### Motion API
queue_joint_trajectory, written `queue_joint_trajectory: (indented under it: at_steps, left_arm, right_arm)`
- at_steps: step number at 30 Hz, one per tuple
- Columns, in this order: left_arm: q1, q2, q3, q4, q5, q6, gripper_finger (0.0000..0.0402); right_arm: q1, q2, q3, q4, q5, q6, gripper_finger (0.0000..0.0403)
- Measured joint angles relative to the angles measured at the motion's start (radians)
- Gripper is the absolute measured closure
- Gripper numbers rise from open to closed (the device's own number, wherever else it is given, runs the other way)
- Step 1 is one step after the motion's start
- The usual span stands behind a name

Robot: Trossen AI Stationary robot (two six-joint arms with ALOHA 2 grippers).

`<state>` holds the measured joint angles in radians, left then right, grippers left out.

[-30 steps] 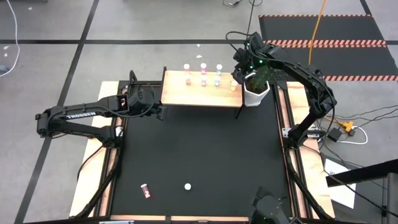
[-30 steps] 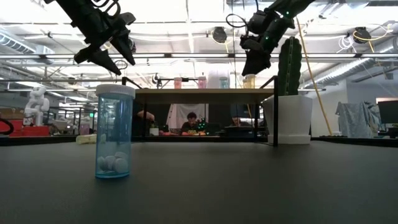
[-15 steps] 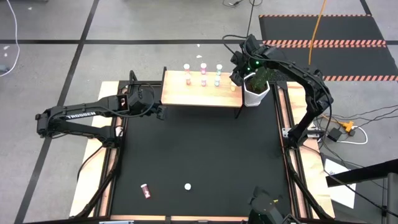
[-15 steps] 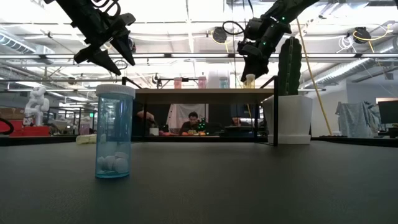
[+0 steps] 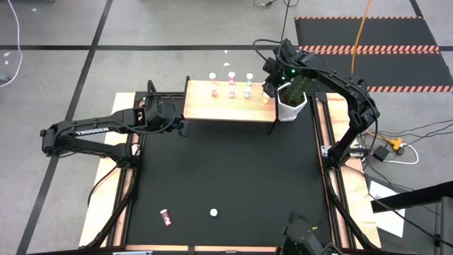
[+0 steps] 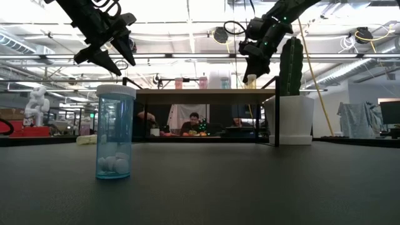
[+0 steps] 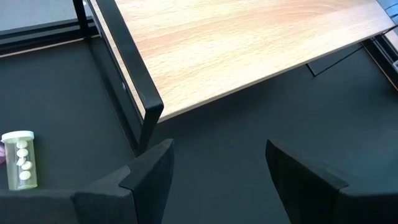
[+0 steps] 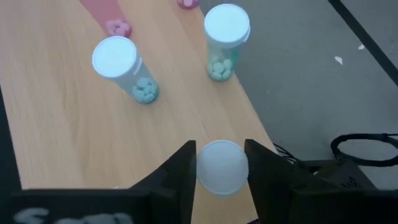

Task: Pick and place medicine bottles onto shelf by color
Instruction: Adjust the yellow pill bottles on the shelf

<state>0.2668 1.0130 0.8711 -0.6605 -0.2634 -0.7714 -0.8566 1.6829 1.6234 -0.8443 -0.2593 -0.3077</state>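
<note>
Pinches a small pale-yellow medicine bottle with a round white cap (image 8: 222,180) between the narrowed fingers of the right gripper (image 8: 222,167), held upright at the right end of the light-wood shelf on black metal legs (image 5: 219,110), probably to keep it from toppling while giving its colour a spot beside the two teal white-capped bottles (image 8: 227,40). Looks short and cylindrical, cap as wide as the body. Parks the left gripper (image 7: 217,162) spread and empty off the shelf's left end, likely waiting
</note>
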Motion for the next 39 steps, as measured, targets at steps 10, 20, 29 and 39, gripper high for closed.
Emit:
queue_joint_trajectory:
  at_steps: [10, 20, 29, 39]
  left_arm:
    - [0.000, 0.000, 0.000, 0.000, 0.000, 0.003, 0.0147]
    - [0.000, 0.000, 0.000, 0.000, 0.000, 0.003, 0.0147]
    - [0.000, 0.000, 0.000, -0.001, 0.000, 0.012, 0.0147]
    - [0.000, 0.000, 0.000, -0.001, 0.000, 0.017, 0.0147]
  right_arm:
    - [-0.006, 0.000, 0.000, 0.081, 0.051, -0.020, 0.0279]
    - [-0.019, 0.000, 0.000, 0.070, 0.050, -0.021, 0.0279]
    - [-0.019, 0.000, 0.000, 0.069, 0.046, -0.018, 0.0279]
    - [-0.027, 0.001, 0.000, 0.080, 0.021, -0.019, 0.0279]
